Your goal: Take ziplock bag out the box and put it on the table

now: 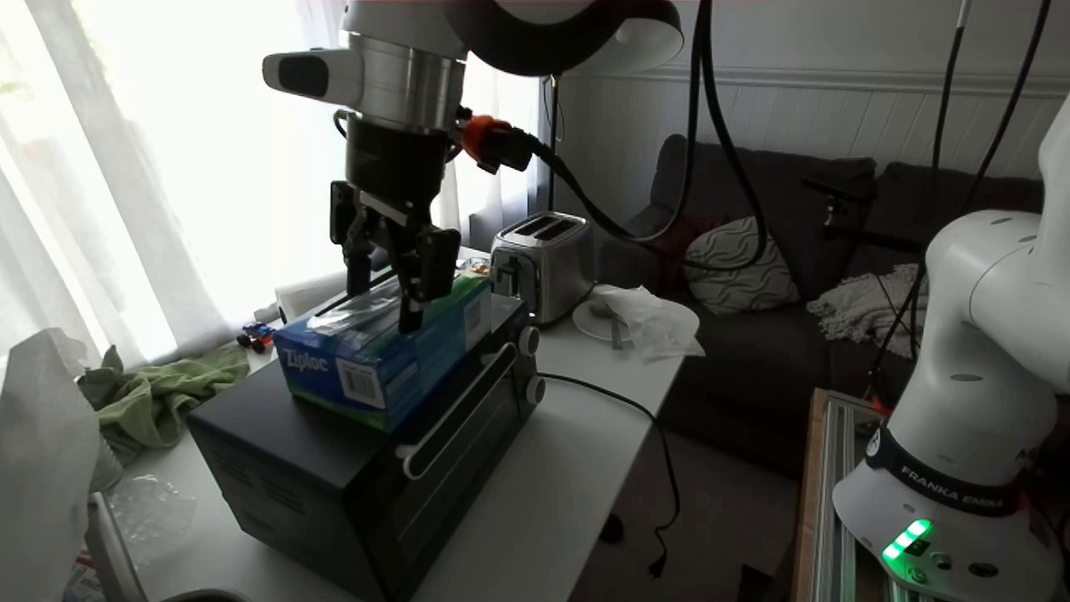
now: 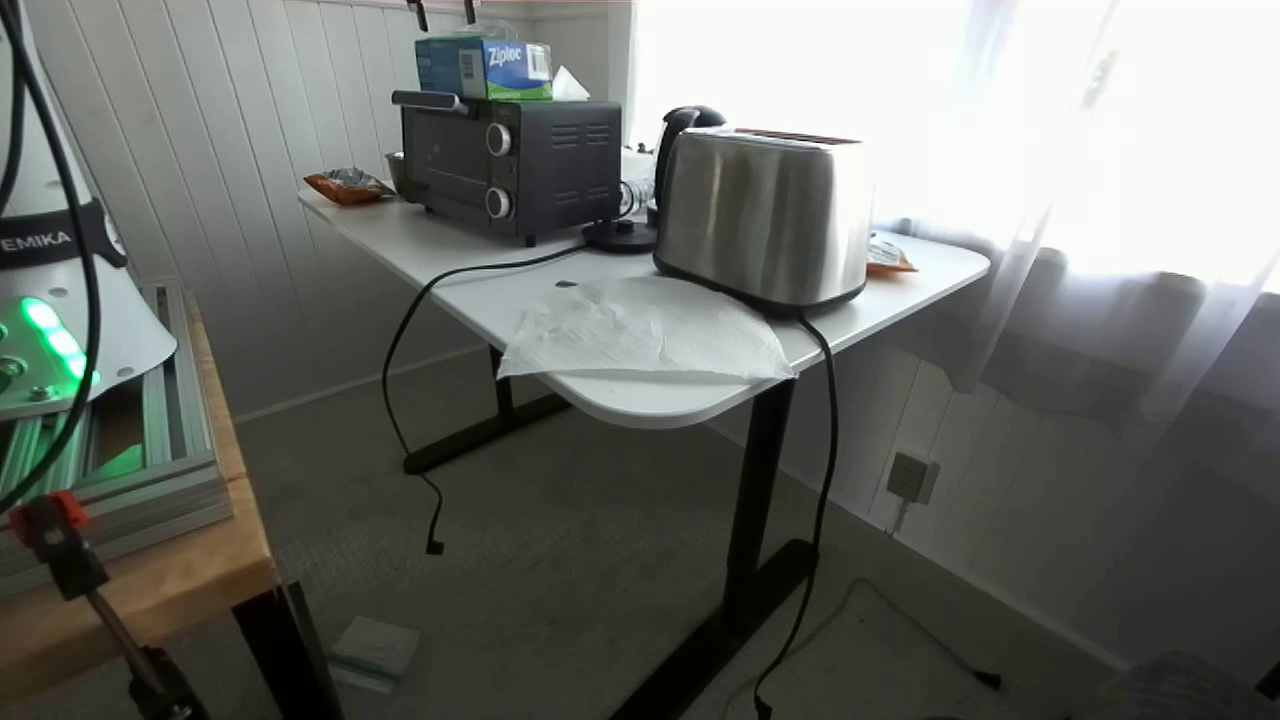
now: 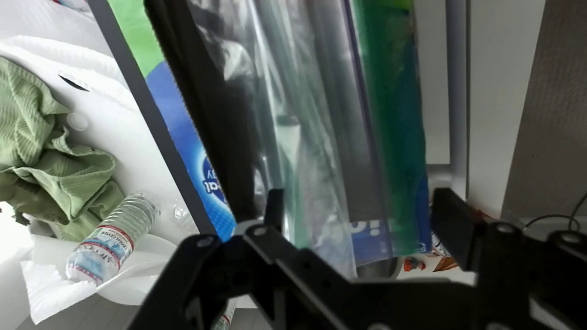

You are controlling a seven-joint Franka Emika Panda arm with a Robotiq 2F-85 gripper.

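Observation:
The blue and green Ziploc box [image 1: 426, 359] lies on top of a black toaster oven, its opening facing up. It also shows in an exterior view [image 2: 480, 68]. Clear ziplock bags [image 3: 293, 137] sit in the opening and bulge out a little at the top, also visible in one exterior view [image 1: 368, 308] [image 2: 488, 30]. My gripper [image 1: 384, 303] points down over the box opening. In the wrist view the gripper [image 3: 360, 206] is open, its fingers spread on either side of bag plastic. I cannot tell whether a finger touches the bag. Only its fingertips [image 2: 444, 14] show in an exterior view.
The toaster oven [image 1: 292, 460] stands on the white table [image 1: 577, 468]. A steel toaster [image 1: 547, 263] and a crumpled white sheet are beyond it. A green cloth [image 3: 59, 165] and a water bottle [image 3: 112, 240] lie behind. A power cable [image 1: 619, 397] hangs over the edge.

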